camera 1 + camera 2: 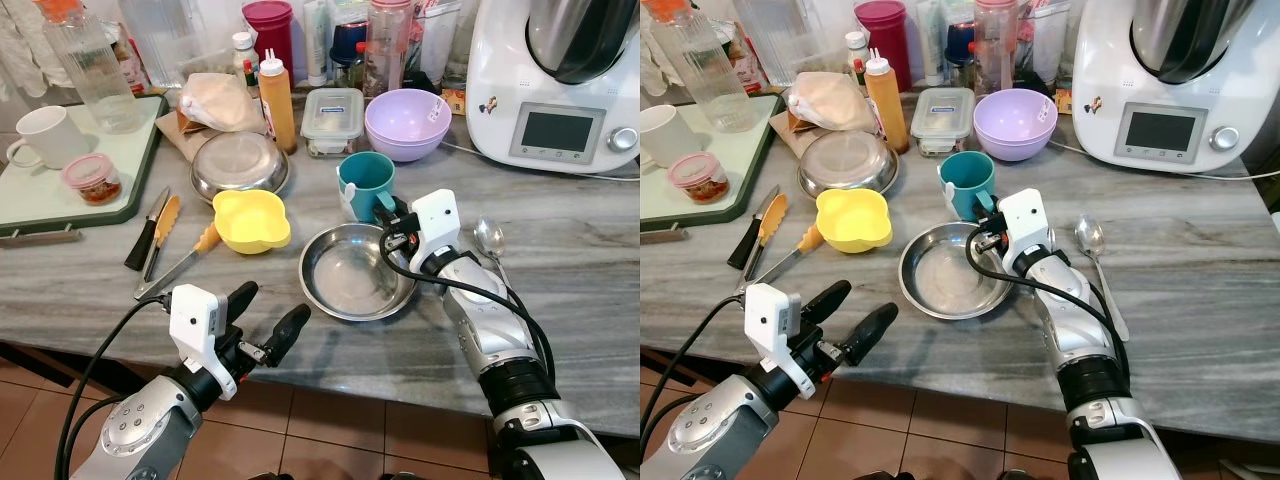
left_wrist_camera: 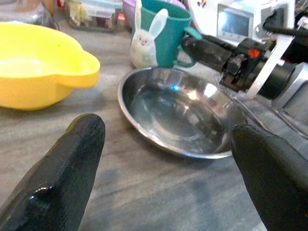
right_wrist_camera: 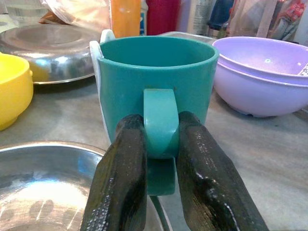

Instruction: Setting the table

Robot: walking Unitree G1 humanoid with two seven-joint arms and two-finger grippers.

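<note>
My right gripper [image 3: 160, 139] pinched the teal mug [image 3: 156, 77] by its handle, just beyond the steel bowl [image 1: 355, 272]; head views showed that grip. My left gripper [image 1: 265, 315] hovered spread wide, near counter edge.

No text seems readable, even on bottle labels [image 1: 245, 60]

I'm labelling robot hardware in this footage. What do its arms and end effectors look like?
Both arms are silver metal with black joint rings. Each wrist carries a white boxy camera housing, and black cables loop along the forearm. The left end effector and right end effector each have two long, glossy black, rounded fingers.
</note>
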